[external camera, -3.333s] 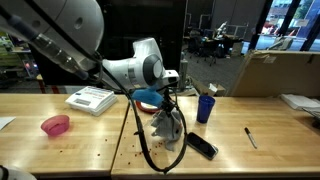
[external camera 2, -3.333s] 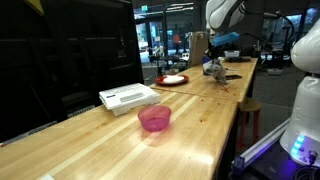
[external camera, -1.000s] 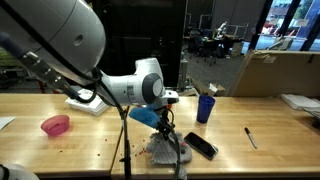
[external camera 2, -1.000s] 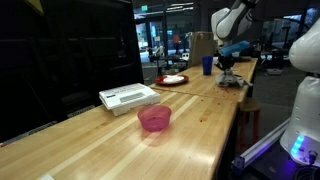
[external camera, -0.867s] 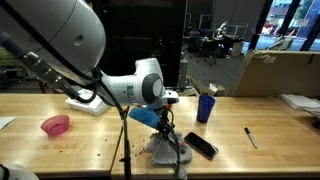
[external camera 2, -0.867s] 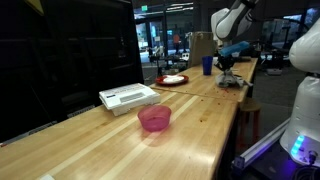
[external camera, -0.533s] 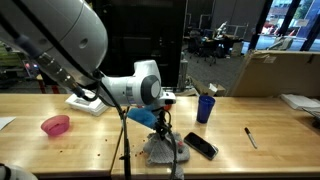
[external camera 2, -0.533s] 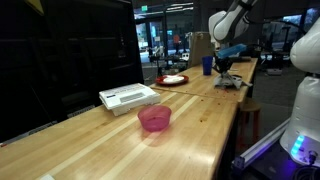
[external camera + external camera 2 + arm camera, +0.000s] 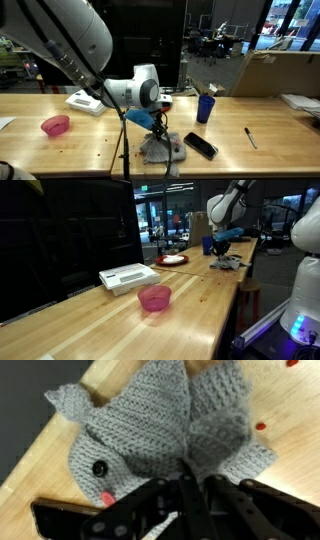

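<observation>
Down on the wooden table (image 9: pixel 270 150), the fingers (image 9: pixel 215 495) of the gripper (image 9: pixel 160 132) are pinched tight on a fold of the grey knitted toy (image 9: pixel 140 430). The toy lies just beside a black phone (image 9: pixel 201 146). To my eye the grab is made, and the toy has been lifted and lowered back to the table.

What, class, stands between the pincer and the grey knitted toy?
Nothing visible. In the wrist view the pincer is shut on the toy itself; the phone lies beside the toy, not between.
</observation>
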Controlling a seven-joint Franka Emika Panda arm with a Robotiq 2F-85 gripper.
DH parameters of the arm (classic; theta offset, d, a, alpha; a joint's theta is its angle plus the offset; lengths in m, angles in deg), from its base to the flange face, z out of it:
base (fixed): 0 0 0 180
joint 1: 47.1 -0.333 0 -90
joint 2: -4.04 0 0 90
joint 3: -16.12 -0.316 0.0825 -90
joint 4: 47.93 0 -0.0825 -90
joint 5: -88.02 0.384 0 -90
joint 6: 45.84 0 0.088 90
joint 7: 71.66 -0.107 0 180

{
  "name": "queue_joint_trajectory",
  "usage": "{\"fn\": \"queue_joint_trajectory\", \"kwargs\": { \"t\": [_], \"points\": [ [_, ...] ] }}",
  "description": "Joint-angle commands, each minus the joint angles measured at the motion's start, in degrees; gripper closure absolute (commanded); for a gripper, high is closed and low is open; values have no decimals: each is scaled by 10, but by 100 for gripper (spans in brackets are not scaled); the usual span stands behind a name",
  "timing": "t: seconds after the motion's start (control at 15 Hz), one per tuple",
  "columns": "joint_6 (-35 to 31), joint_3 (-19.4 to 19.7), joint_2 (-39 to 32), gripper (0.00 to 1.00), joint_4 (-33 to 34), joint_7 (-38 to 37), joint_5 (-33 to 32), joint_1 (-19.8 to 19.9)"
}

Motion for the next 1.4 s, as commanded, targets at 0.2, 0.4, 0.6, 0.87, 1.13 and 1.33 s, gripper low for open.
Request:
{"fn": "queue_joint_trajectory", "kwargs": {
  "t": [0.2,0.4,0.6,0.87,1.13,1.33],
  "points": [
    [1,-3,-25,98,25,42,67,-31],
    [11,-8,-36,98,44,47,77,-46],
    [22,-10,-46,98,61,45,80,-56],
    [31,-13,-58,98,82,50,88,-69],
    [19,-19,-74,98,107,78,127,-88],
    [23,-26,-85,98,128,88,138,-99]
  ]
}}
